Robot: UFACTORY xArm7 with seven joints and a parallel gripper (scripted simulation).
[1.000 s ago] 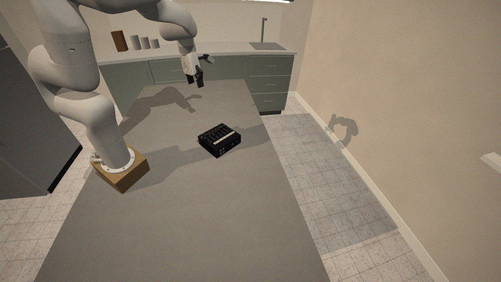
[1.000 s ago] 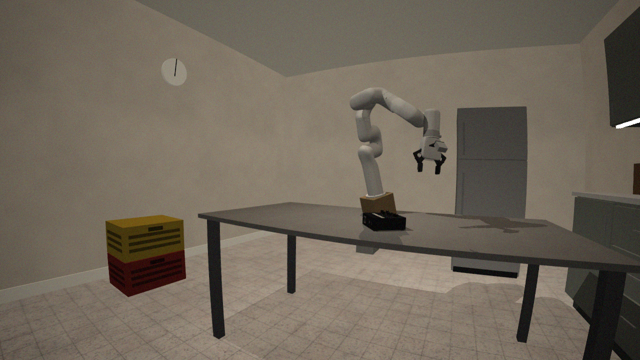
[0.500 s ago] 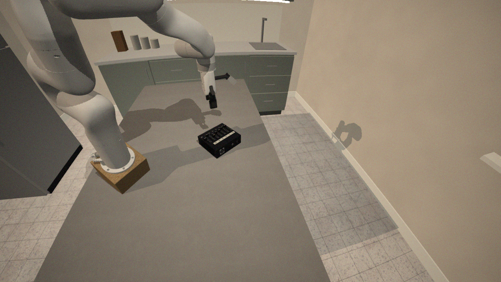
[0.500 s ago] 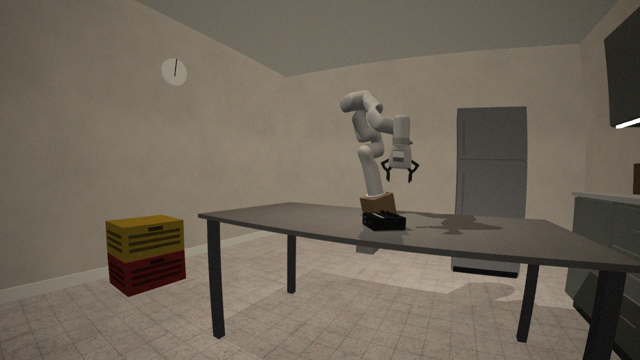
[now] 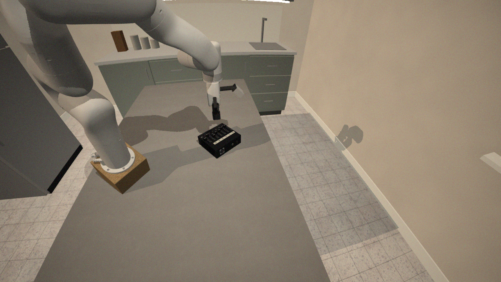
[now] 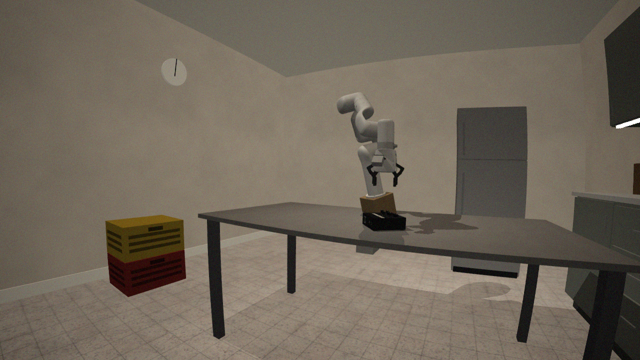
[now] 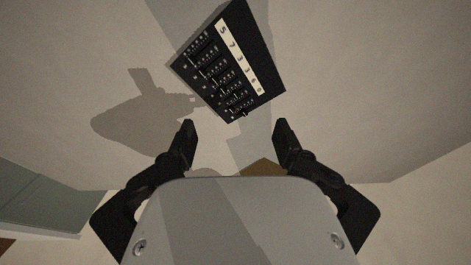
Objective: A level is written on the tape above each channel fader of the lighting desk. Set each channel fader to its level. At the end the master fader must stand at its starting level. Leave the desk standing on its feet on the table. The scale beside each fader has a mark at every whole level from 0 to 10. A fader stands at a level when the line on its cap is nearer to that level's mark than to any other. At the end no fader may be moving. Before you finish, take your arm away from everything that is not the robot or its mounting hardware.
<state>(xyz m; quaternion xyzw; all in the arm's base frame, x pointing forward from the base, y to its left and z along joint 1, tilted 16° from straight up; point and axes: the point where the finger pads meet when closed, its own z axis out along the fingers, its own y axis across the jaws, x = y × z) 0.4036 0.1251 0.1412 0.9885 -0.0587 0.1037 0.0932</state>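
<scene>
The black lighting desk (image 5: 220, 141) (image 6: 384, 221) (image 7: 257, 70) stands on the grey table (image 5: 182, 210) (image 6: 492, 237). In the wrist view a white tape strip (image 7: 239, 56) (image 5: 224, 137) on its top reads 5, 7, 3, 3, 6, 0, beside a row of faders (image 7: 217, 79). The fader caps are too small to read their levels. My gripper (image 5: 216, 115) (image 6: 385, 177) (image 7: 235, 128) is open and empty. It hangs well above the table, just behind the desk's far edge.
The arm's wooden base block (image 5: 120, 171) (image 6: 377, 202) sits on the table left of the desk. A kitchen counter with drawers (image 5: 245, 66) stands past the table's far end. A fridge (image 6: 490, 179) and stacked crates (image 6: 145, 252) stand off the table.
</scene>
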